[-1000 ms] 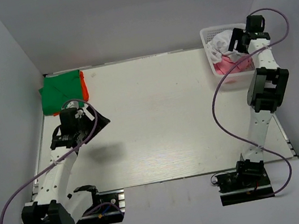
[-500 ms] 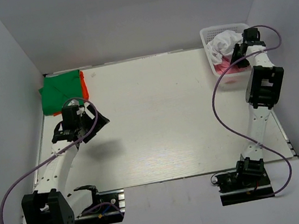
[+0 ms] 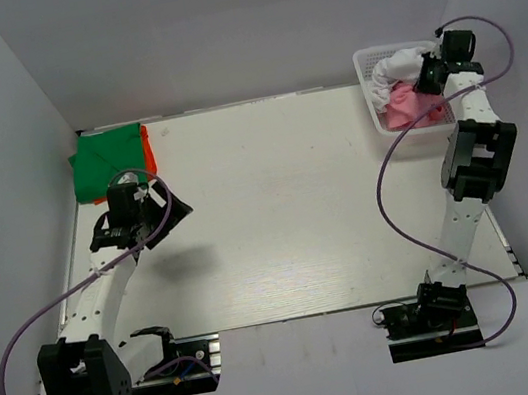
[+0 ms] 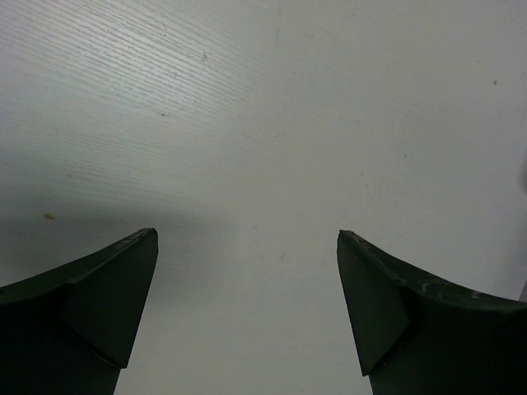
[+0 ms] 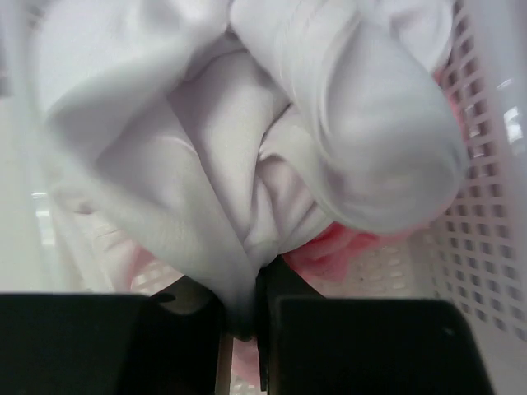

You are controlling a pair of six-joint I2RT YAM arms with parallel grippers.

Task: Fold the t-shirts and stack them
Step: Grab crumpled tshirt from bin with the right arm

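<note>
The pale wood-grain surface (image 3: 285, 204) spreads wide under both arms. In the left wrist view it fills everything beneath and beyond the left claw (image 4: 247, 239), bare apart from the shadow under the fingers.

The white plastic basket (image 3: 363, 64) sits at the far right corner of the surface, directly under the right claw (image 3: 430, 78). In the right wrist view its lattice wall (image 5: 486, 247) rises just to the right of that claw.

The white t-shirt (image 3: 395, 69) lies crumpled in the basket, heaped on top and bulging above the rim on the side away from the claw. Seen from the wrist, the white cloth (image 5: 247, 164) fills most of the picture in front of the right claw (image 5: 245, 317). One fold runs down into the narrow gap between the two dark fingers. That claw is nearly closed and pinches this fold.

The pink t-shirt (image 3: 406, 108) lies underneath the white one in the basket. From the wrist only a small patch of it (image 5: 338, 247) shows, just ahead and to the right of the pinched fold.

A folded green t-shirt (image 3: 106, 163) rests at the far left corner, beyond the left claw (image 3: 150, 211), near it but apart. An orange t-shirt (image 3: 148, 151) peeks out along its right edge, under the green one.

The left claw hangs over the surface with its fingers spread wide, nothing between them.
</note>
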